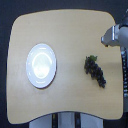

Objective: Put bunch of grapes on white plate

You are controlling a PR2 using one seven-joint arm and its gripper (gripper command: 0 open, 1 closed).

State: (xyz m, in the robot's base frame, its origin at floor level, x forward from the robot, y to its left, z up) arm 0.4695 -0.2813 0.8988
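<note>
Grapes: bunch of grapes (95, 70) lay on tabletop (70, 35), well apart from white plate (41, 65).
Fingers: gripper (111, 37) too blurred; spread or pressed, I couldn't tell.
Risk: loose berries could slip from a shallow pinch.

dark grapes (95, 70), apart from white plate (41, 65)

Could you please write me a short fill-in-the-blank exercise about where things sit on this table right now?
1. The white plate holds ____ at this moment.
2. The bunch of grapes lies directly on the wooden ____.
3. Seen in the exterior view, the grapes lie to the plate's ____.
4. The gripper sits near the exterior view's upper ____ corner, apart from the grapes.

Missing words: nothing; table; right; right
</note>
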